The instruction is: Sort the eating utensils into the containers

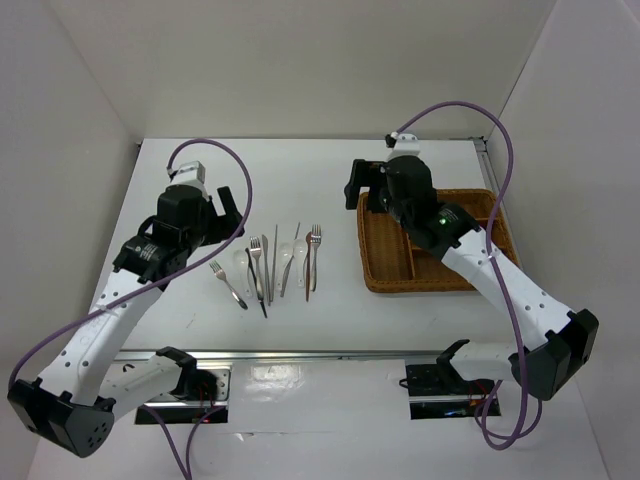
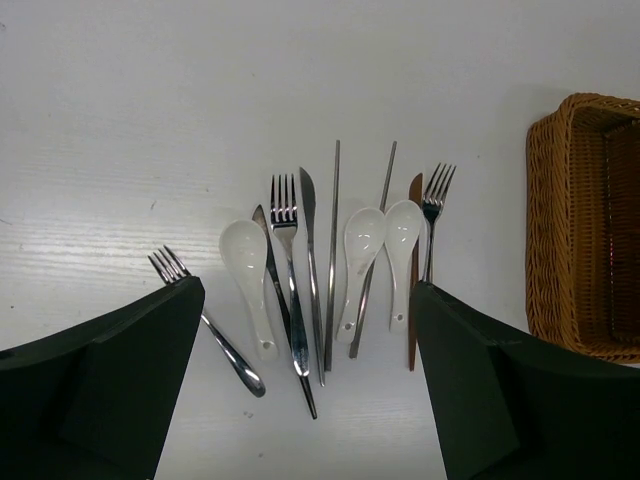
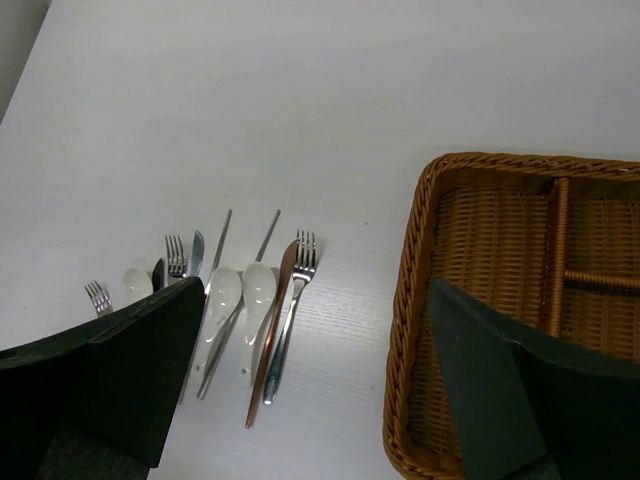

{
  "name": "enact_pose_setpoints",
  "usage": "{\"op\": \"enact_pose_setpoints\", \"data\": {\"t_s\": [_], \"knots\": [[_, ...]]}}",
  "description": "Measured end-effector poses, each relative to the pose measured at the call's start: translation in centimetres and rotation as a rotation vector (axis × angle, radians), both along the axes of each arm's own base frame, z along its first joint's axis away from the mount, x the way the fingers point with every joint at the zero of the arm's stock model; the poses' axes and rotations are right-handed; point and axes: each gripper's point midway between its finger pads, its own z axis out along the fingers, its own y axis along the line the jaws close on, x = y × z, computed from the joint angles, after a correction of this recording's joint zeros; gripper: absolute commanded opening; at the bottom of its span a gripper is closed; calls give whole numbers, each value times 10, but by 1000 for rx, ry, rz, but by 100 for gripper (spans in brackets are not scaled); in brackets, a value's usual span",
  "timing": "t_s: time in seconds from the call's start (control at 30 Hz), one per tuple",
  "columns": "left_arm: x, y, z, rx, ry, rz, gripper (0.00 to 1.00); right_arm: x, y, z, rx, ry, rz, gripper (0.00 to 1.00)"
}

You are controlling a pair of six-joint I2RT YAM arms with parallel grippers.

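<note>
Left gripper: fingers spread wide, nothing between them, hanging over the utensil row. White bench carries the utensils loose and side by side, handles toward the arms. In order: outer fork, angled and set slightly apart; first white spoon; dark stick, crossing the middle fork; flat silver blade-like piece (knife or flattened stick, cannot tell); grey stick; second white spoon, lying over another grey stick; third white spoon; brown stick; last fork. Wicker tray: right of the row, near but apart from it, split into compartments by woven dividers. Right gripper: fingers likewise spread, pinching nothing, held over the tray's left wall.
</note>
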Motion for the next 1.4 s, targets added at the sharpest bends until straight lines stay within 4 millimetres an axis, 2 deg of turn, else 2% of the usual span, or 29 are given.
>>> {"op": "enact_pose_setpoints", "data": {"t_s": [0.23,0.37,0.5,0.57,0.63,0.77,0.87,1.0,1.07,1.17,1.3,1.4], "knots": [[-5,-1,2,-7,-2,-13,100,-4,-2,-3,4,17,-6,100],[-12,-5,5,-34,-10,-40,100,-4,-11,-10,21,59,-51,100],[-18,-9,-3,-63,26,-45,100,-3,-22,-17,47,93,-99,100],[-22,-10,-12,-76,59,-43,100,-6,-24,-24,53,112,-104,100],[-27,-11,-26,-85,98,-41,91,-11,-22,-34,54,141,-92,100],[-46,-10,-52,-99,170,-42,91,-20,-16,-48,58,194,-47,100],[-58,-8,-62,-116,186,-38,95,-27,-7,-55,72,224,11,100],[-67,-6,-73,-134,200,-22,95,-37,6,-62,91,260,101,100],[-68,-5,-84,-138,223,-7,95,-41,12,-65,102,274,136,100],[-66,-4,-107,-124,269,6,89,-45,17,-69,114,290,169,100],[-54,-1,-131,-123,289,30,86,-47,21,-70,120,290,198,100],[-41,6,-142,-135,288,71,80,-45,25,-68,126,277,217,100]]}}
